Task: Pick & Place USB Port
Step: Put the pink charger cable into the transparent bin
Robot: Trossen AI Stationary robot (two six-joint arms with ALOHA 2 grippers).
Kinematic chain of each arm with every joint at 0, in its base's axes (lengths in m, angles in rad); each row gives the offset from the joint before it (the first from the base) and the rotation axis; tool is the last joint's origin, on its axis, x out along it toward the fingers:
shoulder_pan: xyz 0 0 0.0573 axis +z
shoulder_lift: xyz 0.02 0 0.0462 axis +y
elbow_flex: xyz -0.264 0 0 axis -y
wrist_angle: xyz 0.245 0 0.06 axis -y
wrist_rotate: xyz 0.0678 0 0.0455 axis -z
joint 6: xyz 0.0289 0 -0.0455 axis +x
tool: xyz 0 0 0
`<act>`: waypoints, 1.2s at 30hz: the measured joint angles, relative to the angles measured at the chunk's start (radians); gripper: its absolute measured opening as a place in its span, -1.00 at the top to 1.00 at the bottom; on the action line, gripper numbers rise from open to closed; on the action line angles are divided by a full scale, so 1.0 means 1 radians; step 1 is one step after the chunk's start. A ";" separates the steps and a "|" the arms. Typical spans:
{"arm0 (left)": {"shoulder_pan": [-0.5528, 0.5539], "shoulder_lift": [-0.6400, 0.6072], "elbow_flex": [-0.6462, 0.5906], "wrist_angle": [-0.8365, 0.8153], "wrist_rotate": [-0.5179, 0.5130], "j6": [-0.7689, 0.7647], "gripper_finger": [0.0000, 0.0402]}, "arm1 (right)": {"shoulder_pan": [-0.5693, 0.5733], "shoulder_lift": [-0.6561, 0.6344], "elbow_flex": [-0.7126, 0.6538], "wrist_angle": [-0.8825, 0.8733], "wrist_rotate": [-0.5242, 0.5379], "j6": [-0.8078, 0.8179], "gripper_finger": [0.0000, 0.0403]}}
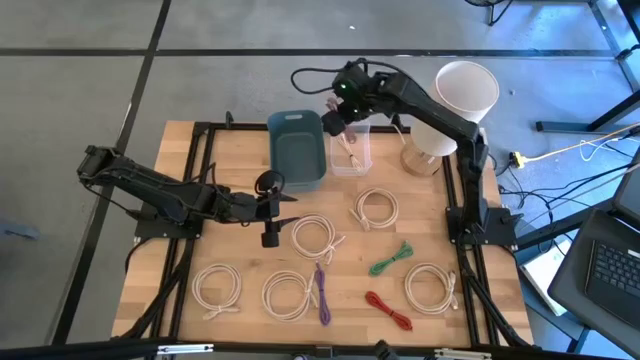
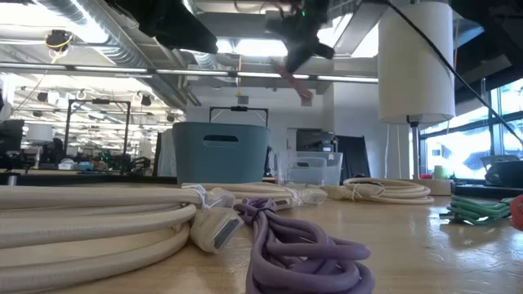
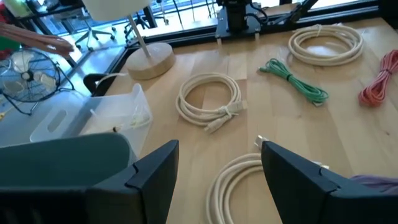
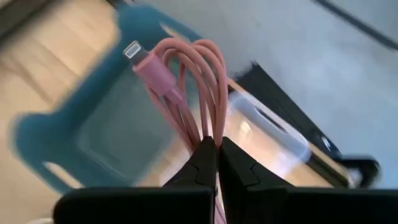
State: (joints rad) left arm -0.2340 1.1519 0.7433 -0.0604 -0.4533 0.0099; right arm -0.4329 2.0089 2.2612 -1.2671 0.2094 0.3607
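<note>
My right gripper [image 4: 217, 148] is shut on a coiled pink cable [image 4: 193, 81], whose white-tipped plug [image 4: 132, 50] sticks out past the fingers. It is held in the air at the table's far side [image 1: 335, 118], over the blue bin [image 1: 297, 150] and the clear box [image 1: 350, 155]. In the low view the cable [image 2: 297, 83] hangs below the gripper [image 2: 298, 45]. My left gripper [image 3: 217, 158] is open and empty, at the table's left-middle [image 1: 283, 208], near a cream cable coil [image 3: 210, 99]. My right gripper pinches several strands of the pink cable's bundle [image 4: 202, 134] between its two fingertips. The loops and the plug reach out beyond the fingers. The cable is lifted clear of the table, the bin and the box.
Several cream cable coils [image 1: 377, 208] [image 1: 217, 287] lie on the wooden table, along with a green cable [image 1: 392, 258], a red one [image 1: 388, 310] and a purple one [image 1: 322, 290]. A white lamp [image 1: 465, 90] on a wooden base stands at the far right.
</note>
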 joint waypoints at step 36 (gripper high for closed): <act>0.000 0.000 0.000 -0.034 0.002 -0.058 -0.11 | -0.157 0.010 -0.596 0.453 -0.146 0.053 1.00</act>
State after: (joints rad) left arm -0.2340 1.1519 0.7433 -0.0940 -0.4513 -0.0483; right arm -0.5899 2.0193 1.6657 -0.8139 0.0636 0.4134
